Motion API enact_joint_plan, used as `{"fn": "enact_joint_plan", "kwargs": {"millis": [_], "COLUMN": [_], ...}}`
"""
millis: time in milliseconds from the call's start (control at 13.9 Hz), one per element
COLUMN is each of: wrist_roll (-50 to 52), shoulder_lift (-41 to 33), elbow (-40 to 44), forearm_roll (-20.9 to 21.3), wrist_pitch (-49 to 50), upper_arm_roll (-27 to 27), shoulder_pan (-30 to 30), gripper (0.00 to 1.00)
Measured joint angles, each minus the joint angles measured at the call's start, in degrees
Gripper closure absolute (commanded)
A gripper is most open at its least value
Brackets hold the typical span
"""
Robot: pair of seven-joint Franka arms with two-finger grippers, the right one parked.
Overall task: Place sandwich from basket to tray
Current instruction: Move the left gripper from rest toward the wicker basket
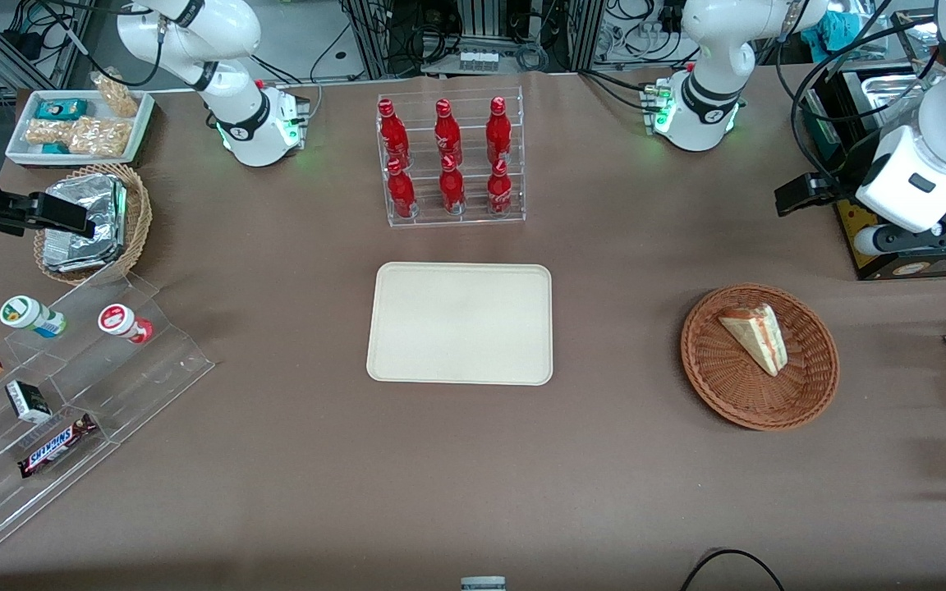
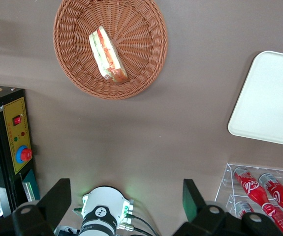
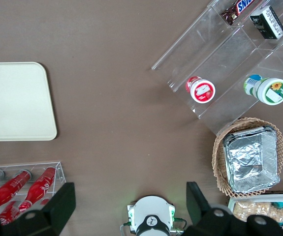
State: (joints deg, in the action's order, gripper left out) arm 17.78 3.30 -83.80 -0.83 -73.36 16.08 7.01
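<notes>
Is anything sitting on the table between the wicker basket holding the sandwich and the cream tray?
No. The front view shows only bare brown tabletop between the basket holding the sandwich and the tray. The claw hangs open, away from the basket.

Even, diffuse overhead light; all three views sharp.

The brown paper-covered table (image 1: 604,460) is lit evenly, with only soft, short shadows hugging the flat cream-beige rectangular tray (image 1: 460,322) and the shallow reddish-brown wicker basket (image 1: 760,356). Mild glare glints off the clear acrylic stepped rack (image 1: 71,394) and the crumpled foil packets (image 1: 85,222). The left arm's gripper (image 2: 126,201), raised well above the table, shows dark, wide-spread fingers (image 2: 57,199) slightly soft at close range.
</notes>
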Motion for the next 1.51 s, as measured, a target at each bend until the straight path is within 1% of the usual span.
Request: {"fn": "enact_joint_plan", "kwargs": {"millis": [646, 933, 1221, 1508], "wrist_roll": [0.1, 0.1, 0.3, 8.0], "shoulder_lift": [0.6, 2.2, 2.4, 2.4], "elbow": [0.0, -0.1, -0.1, -1.7], "forearm_roll": [0.0, 0.0, 0.0, 0.3], "wrist_pitch": [0.0, 0.0, 0.2, 0.4], "upper_arm_roll": [-0.1, -1.6, -1.7, -2.6], "shoulder_pan": [0.0, 0.0, 0.0, 0.0], "gripper": [0.0, 0.0, 0.0, 0.0]}}
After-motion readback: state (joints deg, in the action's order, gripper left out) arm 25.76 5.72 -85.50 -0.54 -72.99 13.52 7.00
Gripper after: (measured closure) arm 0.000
